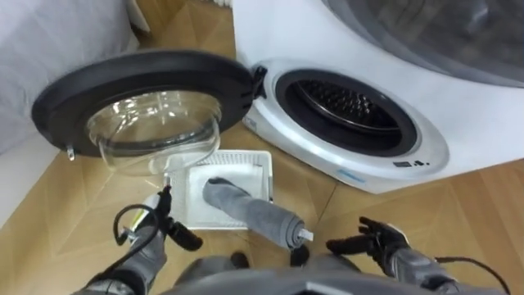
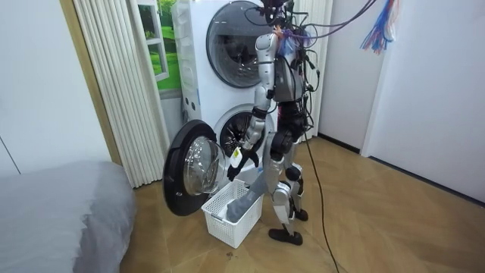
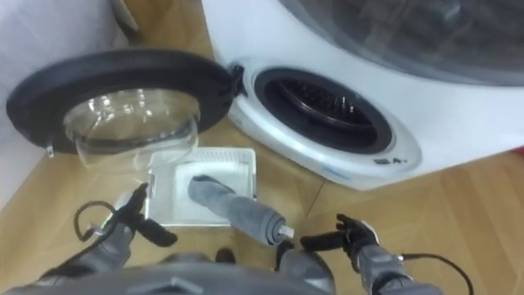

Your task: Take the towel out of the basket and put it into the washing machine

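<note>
A rolled grey towel (image 1: 246,206) lies in a white slatted basket (image 1: 264,168) on the floor, its near end hanging over the basket's front edge. Beyond it the washing machine (image 1: 458,98) has its round door (image 1: 147,98) swung wide to the left, and the dark drum opening (image 1: 348,106) is bare. My left hand (image 1: 155,233) hovers low at the basket's left corner, open, holding nothing. My right hand (image 1: 385,244) hangs open to the right of the towel's near end, fingers spread, apart from it. In the room view I stand upright beside the basket (image 2: 227,216), facing the door.
A second drum unit (image 2: 239,34) is stacked above the washer. A bed with a grey cover (image 2: 53,208) stands at the room view's left, next to a white curtain (image 2: 114,83). Bare wood floor (image 1: 483,197) spreads to my right.
</note>
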You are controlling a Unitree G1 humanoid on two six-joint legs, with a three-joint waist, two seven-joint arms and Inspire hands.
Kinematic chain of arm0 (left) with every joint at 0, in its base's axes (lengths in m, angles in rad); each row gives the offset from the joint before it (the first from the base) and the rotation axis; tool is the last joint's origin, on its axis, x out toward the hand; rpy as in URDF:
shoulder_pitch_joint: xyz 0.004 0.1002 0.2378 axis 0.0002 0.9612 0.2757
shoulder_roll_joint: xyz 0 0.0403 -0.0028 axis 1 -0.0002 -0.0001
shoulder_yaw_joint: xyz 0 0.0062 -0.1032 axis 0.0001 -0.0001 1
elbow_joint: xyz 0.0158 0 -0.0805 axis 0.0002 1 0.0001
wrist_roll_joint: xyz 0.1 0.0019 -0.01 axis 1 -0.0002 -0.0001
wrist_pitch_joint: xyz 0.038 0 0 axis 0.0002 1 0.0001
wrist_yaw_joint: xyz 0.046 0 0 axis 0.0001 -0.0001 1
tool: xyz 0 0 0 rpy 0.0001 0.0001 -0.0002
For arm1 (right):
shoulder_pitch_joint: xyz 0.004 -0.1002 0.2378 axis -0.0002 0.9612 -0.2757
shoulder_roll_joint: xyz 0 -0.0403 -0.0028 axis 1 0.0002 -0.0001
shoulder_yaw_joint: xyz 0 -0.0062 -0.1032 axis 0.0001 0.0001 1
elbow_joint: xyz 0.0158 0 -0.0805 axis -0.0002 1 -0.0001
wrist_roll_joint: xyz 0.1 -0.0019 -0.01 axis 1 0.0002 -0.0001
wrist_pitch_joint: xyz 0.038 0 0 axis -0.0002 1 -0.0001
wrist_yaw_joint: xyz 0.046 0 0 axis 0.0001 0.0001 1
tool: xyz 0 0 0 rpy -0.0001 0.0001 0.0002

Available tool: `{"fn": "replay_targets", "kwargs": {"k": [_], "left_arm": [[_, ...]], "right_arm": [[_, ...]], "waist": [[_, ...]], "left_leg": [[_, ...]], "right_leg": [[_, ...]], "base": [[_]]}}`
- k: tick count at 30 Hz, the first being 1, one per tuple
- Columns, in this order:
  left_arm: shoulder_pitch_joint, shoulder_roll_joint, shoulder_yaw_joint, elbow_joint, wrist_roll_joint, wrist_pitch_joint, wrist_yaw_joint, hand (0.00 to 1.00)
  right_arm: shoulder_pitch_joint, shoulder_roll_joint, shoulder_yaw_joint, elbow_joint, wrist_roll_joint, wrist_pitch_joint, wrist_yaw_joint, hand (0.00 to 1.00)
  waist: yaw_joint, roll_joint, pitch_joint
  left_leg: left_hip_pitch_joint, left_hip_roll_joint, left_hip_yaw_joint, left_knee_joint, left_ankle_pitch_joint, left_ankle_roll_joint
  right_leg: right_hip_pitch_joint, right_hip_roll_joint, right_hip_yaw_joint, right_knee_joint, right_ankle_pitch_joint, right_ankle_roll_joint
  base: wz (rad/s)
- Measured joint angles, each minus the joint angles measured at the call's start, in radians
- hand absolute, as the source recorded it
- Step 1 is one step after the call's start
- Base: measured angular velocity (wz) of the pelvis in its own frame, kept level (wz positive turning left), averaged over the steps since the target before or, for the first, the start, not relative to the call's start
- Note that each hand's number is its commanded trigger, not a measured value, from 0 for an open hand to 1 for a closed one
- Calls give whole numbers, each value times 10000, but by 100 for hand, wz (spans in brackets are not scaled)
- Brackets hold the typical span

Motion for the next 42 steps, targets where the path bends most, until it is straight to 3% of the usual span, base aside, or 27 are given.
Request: {"fn": "replay_targets", "kwargs": {"k": [3, 4, 5, 9, 14, 19, 25, 31, 35, 39, 42], "left_arm": [[-531, -29, -322, 295, -31, -131, 161, 0], [-630, -34, -397, 303, -31, -142, 202, 0], [-832, -73, -402, 309, -27, -176, 232, 0], [-1731, -149, -813, 462, 61, -339, 252, 0], [-2454, -90, -1183, 623, 126, -375, 446, 0], [-3034, -70, -1686, 612, 492, -353, 524, 0], [-3463, -148, -2363, 511, 932, -365, 917, 0], [-3823, -160, -2871, 508, 1628, -347, 1262, 0], [-4108, -48, -3179, 493, 1885, -339, 1552, 0], [-4265, 259, -3666, 495, 2008, -333, 1851, 0], [-4440, 268, -3720, 495, 2227, -324, 1982, 0]], "right_arm": [[-307, 147, 250, 3, 5, -12, -208, 0], [-394, 187, 293, 3, 6, -10, -287, 0], [-560, 243, 415, -2, -7, -9, -370, 0], [-1089, 253, 527, -49, 62, -11, -369, 0], [-1568, 290, 821, -147, 80, -24, -595, 0], [-1854, 240, 835, -724, 607, -144, -716, 0], [-1897, 281, 1158, -1271, 1056, -383, -649, 0], [-2105, 360, 1515, -1655, 1600, -587, -561, 0], [-2252, 398, 1625, -1996, 2199, -788, -607, 0], [-2277, 371, 1798, -2363, 2992, -1024, -582, 0], [-2273, 399, 1874, -2564, 3566, -1147, -420, 0]], "waist": [[-122, -5, 46], [-150, -21, 98], [-183, -42, 203], [-214, -147, 406], [-435, -110, 516], [-721, 90, 675], [-845, 110, 686], [-1206, 104, 685], [-1427, 103, 683], [-1867, 97, 681], [-2091, 95, 680]], "left_leg": [[-581, 50, 10, 255, 3, 3], [-678, 56, 10, 321, 3, 3], [-853, 58, 10, 425, 3, 3], [-2031, 84, 103, 1119, 1, 5], [-3499, 222, 237, 2061, -30, 34], [-5080, 438, 268, 3355, -385, 93], [-6234, 633, 481, 4578, -669, 79], [-7397, 934, 498, 6012, -1132, 41], [-8425, 1131, 461, 7226, -1518, 31], [-9268, 1149, 346, 8151, -1804, 0], [-9751, 1181, 343, 8672, -1980, -22]], "right_leg": [[-732, 14, 12, 463, -13, -16], [-871, 12, 11, 598, -28, -35], [-1163, 1, 7, 909, -65, -84], [-2527, -26, 218, 1817, -98, -134], [-3766, 0, 269, 2247, -126, -206], [-5394, 53, 292, 3559, -318, -409], [-6713, 149, 498, 4756, -554, -541], [-7966, 200, 617, 6216, -974, -655], [-9031, 210, 535, 7413, -1347, -780], [-9890, 221, 537, 8368, -1641, -841], [-10406, 212, 583, 8960, -1839, -852]], "base": [[-6], [-12], [-13], [-11], [-6], [-6], [-12], [-4], [0], [3], [3]]}}
